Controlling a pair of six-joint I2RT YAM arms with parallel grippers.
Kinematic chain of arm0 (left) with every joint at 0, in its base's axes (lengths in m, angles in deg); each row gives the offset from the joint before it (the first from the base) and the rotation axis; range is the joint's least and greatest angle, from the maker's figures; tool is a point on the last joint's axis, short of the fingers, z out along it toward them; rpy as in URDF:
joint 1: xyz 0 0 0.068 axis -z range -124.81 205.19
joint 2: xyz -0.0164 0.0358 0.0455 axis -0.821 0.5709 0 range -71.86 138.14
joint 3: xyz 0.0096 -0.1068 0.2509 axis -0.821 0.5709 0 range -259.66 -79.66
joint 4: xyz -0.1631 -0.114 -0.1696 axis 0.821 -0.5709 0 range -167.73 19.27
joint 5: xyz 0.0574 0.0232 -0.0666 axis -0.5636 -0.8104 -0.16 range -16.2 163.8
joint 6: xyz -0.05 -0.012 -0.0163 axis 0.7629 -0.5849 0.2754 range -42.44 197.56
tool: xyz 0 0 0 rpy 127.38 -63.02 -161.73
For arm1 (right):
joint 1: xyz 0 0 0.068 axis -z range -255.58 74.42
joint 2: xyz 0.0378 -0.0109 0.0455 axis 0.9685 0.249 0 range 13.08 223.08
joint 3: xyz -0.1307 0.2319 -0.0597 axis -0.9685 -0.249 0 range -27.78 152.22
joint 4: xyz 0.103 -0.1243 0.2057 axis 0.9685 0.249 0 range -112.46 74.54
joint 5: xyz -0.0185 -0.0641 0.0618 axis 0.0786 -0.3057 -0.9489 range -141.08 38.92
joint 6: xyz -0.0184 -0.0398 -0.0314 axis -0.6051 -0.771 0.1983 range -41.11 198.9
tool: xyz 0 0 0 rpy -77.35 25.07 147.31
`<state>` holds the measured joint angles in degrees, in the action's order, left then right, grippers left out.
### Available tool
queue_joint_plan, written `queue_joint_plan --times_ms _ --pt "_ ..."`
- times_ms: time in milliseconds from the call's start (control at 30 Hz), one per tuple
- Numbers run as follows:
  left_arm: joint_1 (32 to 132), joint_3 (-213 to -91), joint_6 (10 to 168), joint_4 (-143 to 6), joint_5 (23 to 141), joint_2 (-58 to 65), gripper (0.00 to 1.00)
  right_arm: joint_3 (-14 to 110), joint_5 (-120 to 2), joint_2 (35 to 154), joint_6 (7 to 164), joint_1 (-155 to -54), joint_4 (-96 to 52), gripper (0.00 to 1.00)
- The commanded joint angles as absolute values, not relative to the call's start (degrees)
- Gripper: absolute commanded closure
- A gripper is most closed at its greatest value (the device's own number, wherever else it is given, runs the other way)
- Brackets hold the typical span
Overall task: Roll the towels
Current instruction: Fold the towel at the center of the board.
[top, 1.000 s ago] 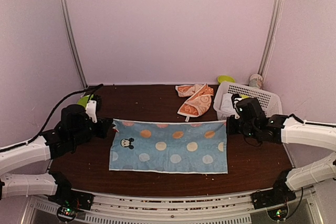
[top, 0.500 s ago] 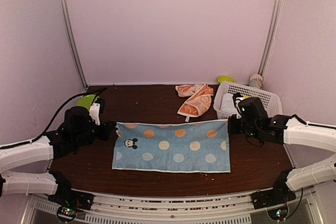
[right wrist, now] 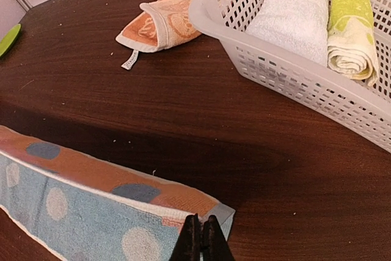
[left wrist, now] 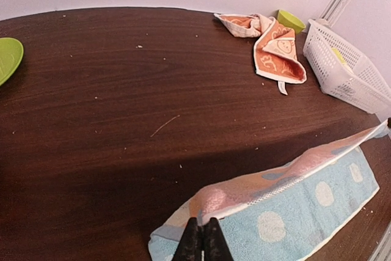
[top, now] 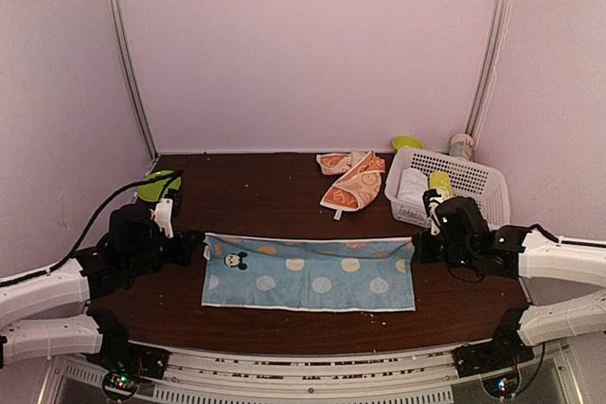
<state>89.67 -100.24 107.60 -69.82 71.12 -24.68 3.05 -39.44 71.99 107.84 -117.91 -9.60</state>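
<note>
The light blue dotted towel (top: 312,276) lies spread on the dark table, its far edge lifted and folded toward the near side. My left gripper (top: 197,245) is shut on that edge's left corner, and in the left wrist view the left gripper (left wrist: 202,238) pinches the blue towel (left wrist: 305,206). My right gripper (top: 418,249) is shut on the right corner; the right wrist view shows the right gripper (right wrist: 201,236) clamping the blue towel (right wrist: 79,212). The orange patterned towel (top: 352,179) lies crumpled at the back, also visible as the orange towel (left wrist: 275,47) and the orange towel (right wrist: 165,16).
A white basket (top: 473,182) at the back right holds a plain white roll (right wrist: 284,13) and a yellow-green roll (right wrist: 351,29). A green dish (top: 158,183) sits at the left and another green dish (top: 407,143) behind the basket, beside a small cup (top: 462,146).
Both grippers have drawn the blue towel's far edge toward the near side and lowered it, folding it over. The visible towel is narrower front to back.
</note>
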Motion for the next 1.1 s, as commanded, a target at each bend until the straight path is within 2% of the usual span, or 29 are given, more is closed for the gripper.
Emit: queue_joint_plan --times_ms 0,333,667,1067 --pt "89.3 -98.9 109.4 -70.8 72.5 -26.6 1.0 1.4 -40.4 71.3 110.0 -120.0 -8.2 1.0" --pt "89.4 -98.2 111.4 -75.2 74.9 -28.7 1.0 -0.9 -40.5 70.5 113.3 -124.1 -7.1 1.0" --pt "89.6 -96.6 113.8 -80.3 74.9 -34.4 1.0 -2.3 -39.8 66.2 114.8 -124.4 -4.1 1.0" --pt "92.8 -97.0 115.4 -85.3 75.3 -35.1 1.0 -3.3 -41.4 64.0 115.6 -125.1 -1.6 1.0"
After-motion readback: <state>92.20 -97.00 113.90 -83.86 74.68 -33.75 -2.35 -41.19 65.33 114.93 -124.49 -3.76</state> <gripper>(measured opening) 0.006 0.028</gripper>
